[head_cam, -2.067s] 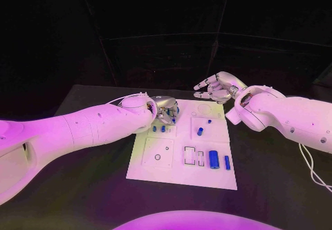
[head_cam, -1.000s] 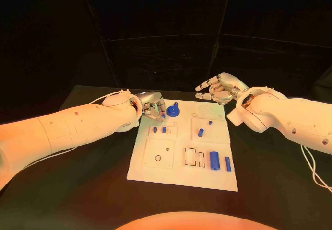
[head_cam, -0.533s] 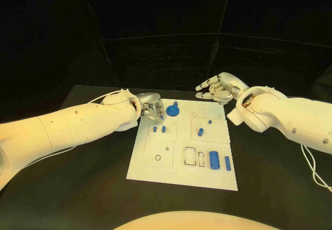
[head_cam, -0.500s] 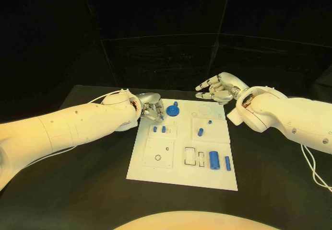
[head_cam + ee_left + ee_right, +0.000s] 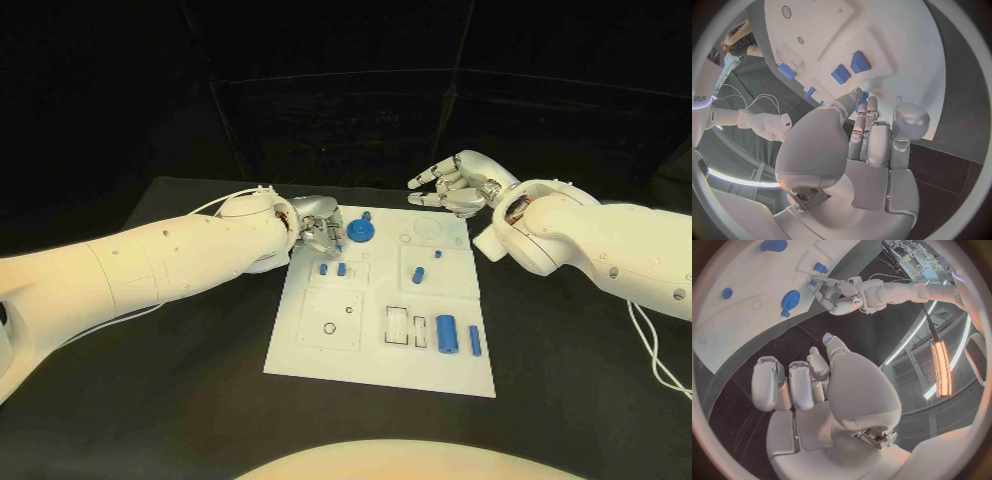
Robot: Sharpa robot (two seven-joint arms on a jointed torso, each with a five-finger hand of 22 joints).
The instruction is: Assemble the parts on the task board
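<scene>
From the head, my left hand hovers at the task board beside the round blue part. Left wrist: fingers curled, holding a small blue part; I should align carefully. Right wrist: my right hand idles, empty

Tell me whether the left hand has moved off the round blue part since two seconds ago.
Yes. The left hand has drawn back toward the task board's left edge, uncovering the round blue part it covered before.
</scene>
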